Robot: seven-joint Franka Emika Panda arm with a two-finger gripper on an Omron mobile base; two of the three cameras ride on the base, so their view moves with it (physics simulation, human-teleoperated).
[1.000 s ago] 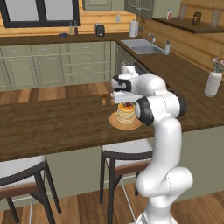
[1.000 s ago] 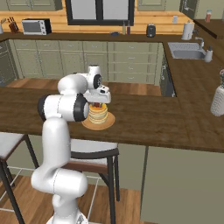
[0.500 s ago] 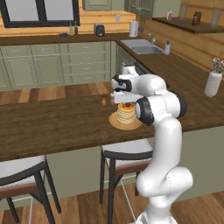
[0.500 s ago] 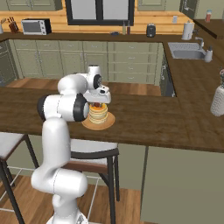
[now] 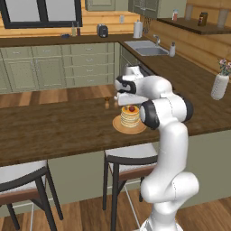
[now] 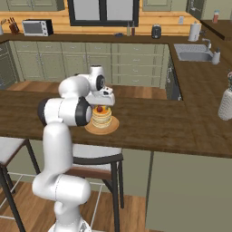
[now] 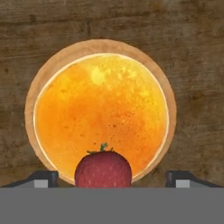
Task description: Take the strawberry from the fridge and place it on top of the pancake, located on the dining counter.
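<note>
The strawberry (image 7: 103, 169) is a small red berry resting on top of the pancake (image 7: 101, 117), near the stack's edge. The golden pancake stack (image 5: 130, 117) (image 6: 101, 118) sits on a round tan plate (image 7: 36, 92) on the dark wooden dining counter (image 5: 54, 131). My gripper (image 7: 111, 178) hangs straight above the stack and stands open. Its two fingertips (image 7: 43, 178) are wide apart on either side of the strawberry, not touching it. The strawberry (image 5: 131, 108) (image 6: 99, 109) shows as a red dot just under the hand. The fridge is out of view.
A small brownish object with a dark top (image 5: 107, 103) stands on the counter just left of the plate. A white vase (image 5: 219, 85) stands far right on the counter. Stools (image 5: 125, 158) sit under the counter's front edge. A sink (image 5: 147, 51) lies behind.
The gripper's fingers have spread apart and let go of the strawberry, which now sits on the pancake. The arm has hardly moved.
</note>
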